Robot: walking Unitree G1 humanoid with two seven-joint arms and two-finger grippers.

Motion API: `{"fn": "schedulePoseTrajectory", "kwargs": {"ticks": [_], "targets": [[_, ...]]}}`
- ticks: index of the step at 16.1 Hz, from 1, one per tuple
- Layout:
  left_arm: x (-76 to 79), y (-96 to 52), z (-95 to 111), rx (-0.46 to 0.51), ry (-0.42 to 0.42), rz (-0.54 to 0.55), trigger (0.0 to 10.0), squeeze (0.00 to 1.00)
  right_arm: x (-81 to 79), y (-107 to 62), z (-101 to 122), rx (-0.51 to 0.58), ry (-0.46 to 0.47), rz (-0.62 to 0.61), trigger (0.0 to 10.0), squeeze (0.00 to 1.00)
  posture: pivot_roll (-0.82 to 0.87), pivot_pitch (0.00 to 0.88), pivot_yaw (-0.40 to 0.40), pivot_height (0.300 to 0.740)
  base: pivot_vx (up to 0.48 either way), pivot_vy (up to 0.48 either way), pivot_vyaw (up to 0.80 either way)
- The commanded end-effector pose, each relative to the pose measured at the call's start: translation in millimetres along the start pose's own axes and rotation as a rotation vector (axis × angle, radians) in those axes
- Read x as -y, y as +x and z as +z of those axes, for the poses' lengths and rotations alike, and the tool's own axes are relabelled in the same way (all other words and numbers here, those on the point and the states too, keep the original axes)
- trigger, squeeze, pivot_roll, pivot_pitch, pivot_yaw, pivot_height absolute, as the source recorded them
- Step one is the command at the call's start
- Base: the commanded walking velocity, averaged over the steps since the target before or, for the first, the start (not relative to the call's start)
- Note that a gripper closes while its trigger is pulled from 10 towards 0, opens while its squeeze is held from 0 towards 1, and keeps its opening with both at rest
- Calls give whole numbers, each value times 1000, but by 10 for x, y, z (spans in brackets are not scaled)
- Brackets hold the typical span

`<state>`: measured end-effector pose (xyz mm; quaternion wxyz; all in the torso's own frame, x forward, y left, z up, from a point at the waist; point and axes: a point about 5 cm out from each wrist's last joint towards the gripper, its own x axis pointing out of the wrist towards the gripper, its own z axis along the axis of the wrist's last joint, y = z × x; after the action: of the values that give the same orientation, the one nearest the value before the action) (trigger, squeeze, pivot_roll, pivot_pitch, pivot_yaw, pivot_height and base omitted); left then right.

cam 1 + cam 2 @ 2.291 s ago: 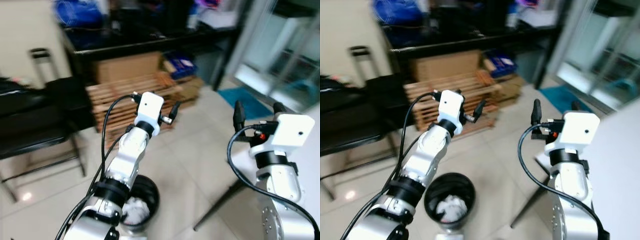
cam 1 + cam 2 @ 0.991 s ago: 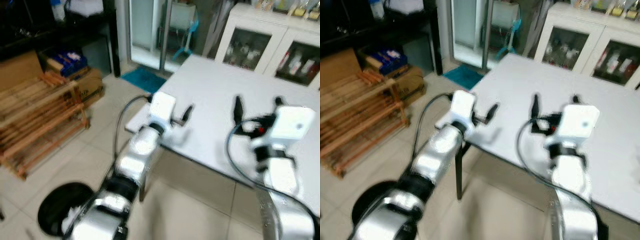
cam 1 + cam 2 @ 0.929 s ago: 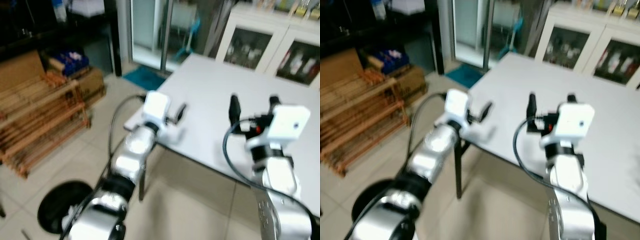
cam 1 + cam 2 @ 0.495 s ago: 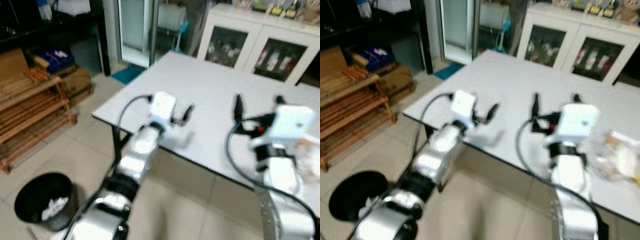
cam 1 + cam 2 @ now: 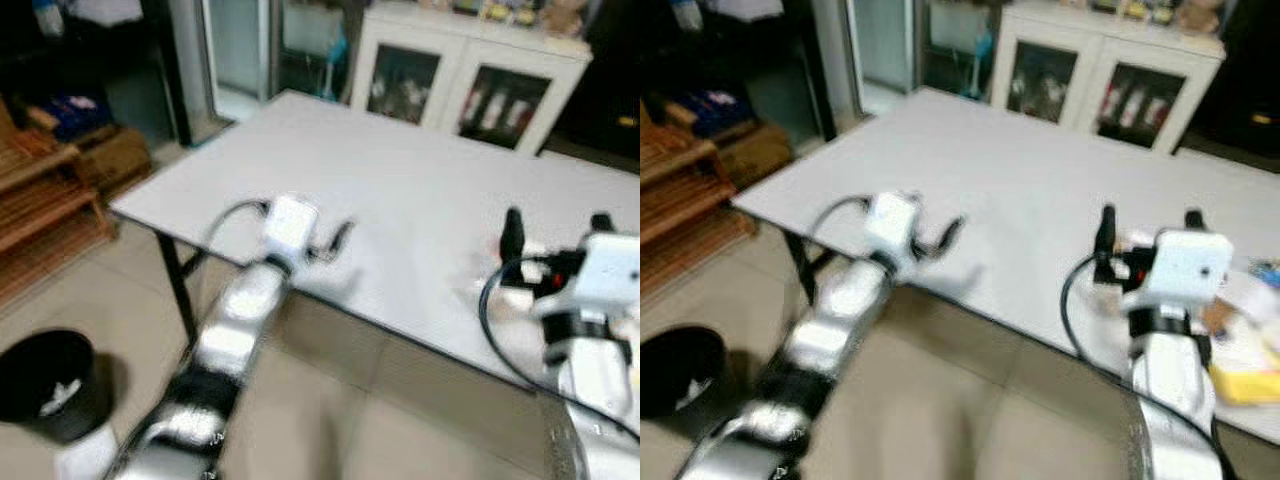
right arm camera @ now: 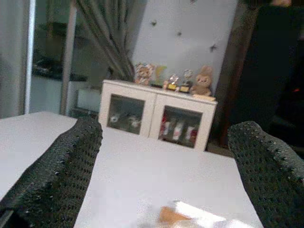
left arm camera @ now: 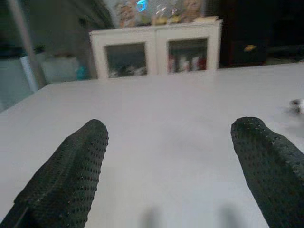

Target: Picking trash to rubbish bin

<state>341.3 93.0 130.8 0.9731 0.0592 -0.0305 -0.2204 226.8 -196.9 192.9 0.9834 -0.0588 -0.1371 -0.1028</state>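
A black rubbish bin (image 5: 45, 385) with white scraps in it stands on the floor at my lower left. The white table (image 5: 400, 190) is right in front of me. Blurred trash lies at its right end: a pale wrapper (image 5: 1243, 292) and a yellow piece (image 5: 1252, 385). The right wrist view shows the wrapper (image 6: 178, 216) on the tabletop ahead. My left gripper (image 5: 335, 240) is open over the table's near edge, nothing between its fingers (image 7: 66, 175). My right gripper (image 5: 1150, 225) is open and empty, held up just left of the trash.
A white cabinet (image 5: 460, 80) with glass doors stands behind the table. A wooden rack (image 5: 40, 200) is at the far left. A dark table leg (image 5: 175, 290) drops to the tiled floor beyond the bin, to its right.
The camera has swung right: the bin and wooden rack slid to the left edge, and the table now lies in front with trash showing at its right. Both grippers stay open.
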Motion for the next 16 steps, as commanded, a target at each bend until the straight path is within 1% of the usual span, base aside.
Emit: {"fn": "schedulePoseTrajectory", "kwargs": {"ticks": [1,3,5,9,16], "targets": [[52,16,94,27,6,-23,10000,0,74,-12,31,9,-18,-29,10000,0,102,20,-37,740,0,-405,0],[30,-32,59,15,16,-18,10000,0,98,-20,34,8,-22,-34,10000,0,105,28,-39,740,0,-401,0],[58,-43,62,6,14,-21,10000,0,84,-27,42,8,-22,-29,10000,0,102,33,-43,740,0,-394,0],[130,-32,94,8,2,-39,10000,0,67,-25,46,5,-17,-24,10000,0,95,33,-40,740,0,-396,0],[146,-15,94,-2,-1,-45,10000,0,94,-12,-10,-29,-6,-52,10000,0,91,27,-40,740,0,-393,0]]}}
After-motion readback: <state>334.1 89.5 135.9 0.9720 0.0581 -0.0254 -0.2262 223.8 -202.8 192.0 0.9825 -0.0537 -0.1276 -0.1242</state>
